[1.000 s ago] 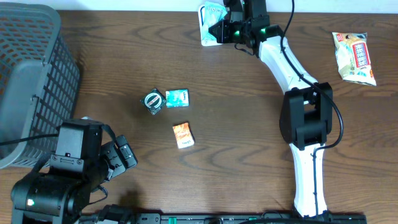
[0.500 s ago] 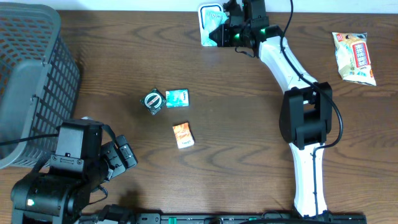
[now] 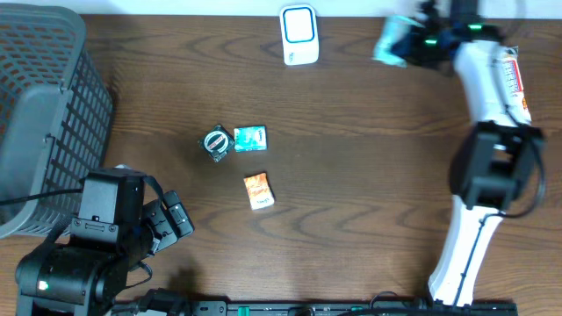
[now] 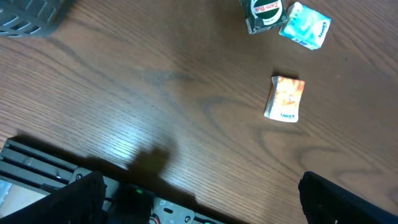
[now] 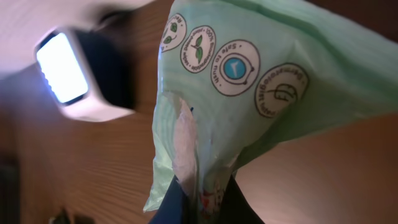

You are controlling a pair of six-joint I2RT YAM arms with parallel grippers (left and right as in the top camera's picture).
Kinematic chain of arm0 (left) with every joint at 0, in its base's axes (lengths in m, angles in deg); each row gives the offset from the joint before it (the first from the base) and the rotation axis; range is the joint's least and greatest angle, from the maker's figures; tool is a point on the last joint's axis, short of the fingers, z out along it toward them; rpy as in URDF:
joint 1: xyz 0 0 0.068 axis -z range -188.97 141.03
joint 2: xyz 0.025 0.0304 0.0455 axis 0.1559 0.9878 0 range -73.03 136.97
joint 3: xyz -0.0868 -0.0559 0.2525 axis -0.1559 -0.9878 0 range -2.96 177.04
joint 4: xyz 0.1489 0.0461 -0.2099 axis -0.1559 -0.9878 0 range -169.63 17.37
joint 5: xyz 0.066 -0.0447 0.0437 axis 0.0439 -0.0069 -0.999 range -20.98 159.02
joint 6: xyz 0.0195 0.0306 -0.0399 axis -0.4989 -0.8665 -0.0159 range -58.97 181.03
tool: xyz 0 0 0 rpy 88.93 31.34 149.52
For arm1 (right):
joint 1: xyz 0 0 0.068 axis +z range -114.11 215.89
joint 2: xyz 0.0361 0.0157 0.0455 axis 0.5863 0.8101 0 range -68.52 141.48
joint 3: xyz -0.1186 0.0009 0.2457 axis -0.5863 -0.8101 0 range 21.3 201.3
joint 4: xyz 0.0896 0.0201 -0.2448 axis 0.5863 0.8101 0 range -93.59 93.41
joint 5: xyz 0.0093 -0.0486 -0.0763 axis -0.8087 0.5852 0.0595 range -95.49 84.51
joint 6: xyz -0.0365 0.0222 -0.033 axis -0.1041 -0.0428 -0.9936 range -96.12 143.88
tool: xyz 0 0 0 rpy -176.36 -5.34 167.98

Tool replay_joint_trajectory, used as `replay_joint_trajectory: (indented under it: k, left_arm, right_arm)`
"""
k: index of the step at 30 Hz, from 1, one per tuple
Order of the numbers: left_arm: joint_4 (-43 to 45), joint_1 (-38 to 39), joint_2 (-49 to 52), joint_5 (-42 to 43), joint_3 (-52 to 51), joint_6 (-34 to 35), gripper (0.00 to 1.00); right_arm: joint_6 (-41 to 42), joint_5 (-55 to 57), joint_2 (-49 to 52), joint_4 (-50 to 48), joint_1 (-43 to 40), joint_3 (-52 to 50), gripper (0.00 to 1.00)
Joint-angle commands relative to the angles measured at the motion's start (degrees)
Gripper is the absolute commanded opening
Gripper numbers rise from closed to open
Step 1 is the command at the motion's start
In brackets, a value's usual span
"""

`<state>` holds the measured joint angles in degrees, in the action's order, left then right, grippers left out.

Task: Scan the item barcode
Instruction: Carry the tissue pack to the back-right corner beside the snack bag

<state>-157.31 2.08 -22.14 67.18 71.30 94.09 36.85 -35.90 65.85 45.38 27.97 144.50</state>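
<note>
Pouch (image 3: 392,41), pale green with round printed symbols, is pinched at one edge in the closed right gripper (image 3: 414,42) at the upper right of the overhead view. It is motion-blurred and well right of the white scanner (image 3: 299,33) at top centre. Left gripper (image 4: 199,196) at lower left is spread wide and holds nothing. Mid-table: Zam-Buk tin (image 3: 217,142) just beside teal packet (image 3: 250,138), orange sachet (image 3: 258,190) below them. Grey basket (image 3: 44,105) at upper left.

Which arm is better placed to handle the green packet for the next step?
Right. The right gripper is shut on the green packet, at the far edge well right of the scanner. The left gripper sits open and empty at the near corner by the basket.
</note>
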Motion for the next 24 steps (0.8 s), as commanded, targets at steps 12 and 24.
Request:
replay_joint_trajectory:
  k: [12,24]
  left_arm:
    - [-0.13,0.02,-0.04,-0.31,-0.04,0.26,0.98]
    - [-0.13,0.02,-0.04,-0.33,-0.04,0.24,0.98]
  right_arm:
    - [-13.99,11.58,-5.31,13.79,-13.99,0.31,0.41]
    - [-14.97,10.49,-4.42,15.89,-10.80,-0.50,0.49]
